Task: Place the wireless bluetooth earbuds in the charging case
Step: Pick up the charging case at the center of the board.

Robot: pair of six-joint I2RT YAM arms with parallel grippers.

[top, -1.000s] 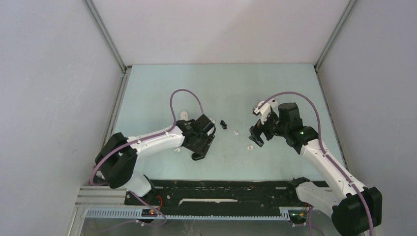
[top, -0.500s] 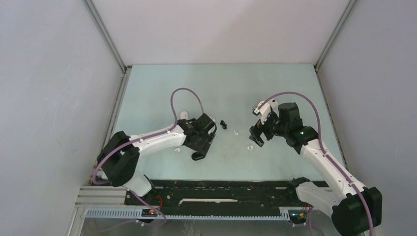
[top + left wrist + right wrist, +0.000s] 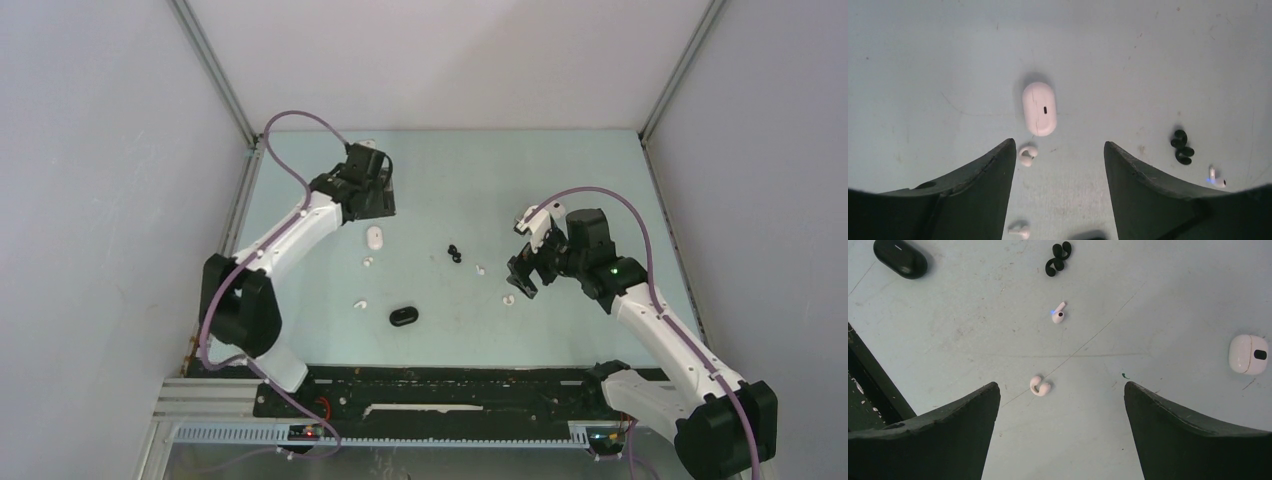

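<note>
Two hands apart, empty | left hand (image 3: 1058, 145): white case (image 3: 1039, 108) at 6 o'clock, bud (image 3: 1027, 153) at case's 7 o'clock | right hand (image 3: 1062, 387) over second bud (image 3: 1040, 386) | risk: glossy bud squirts from pinch

A white case (image 3: 374, 237) and a black case (image 3: 403, 317) are seen on the bench (image 3: 560, 170). The black earbuds (image 3: 455, 253) are laid to their right.
</note>
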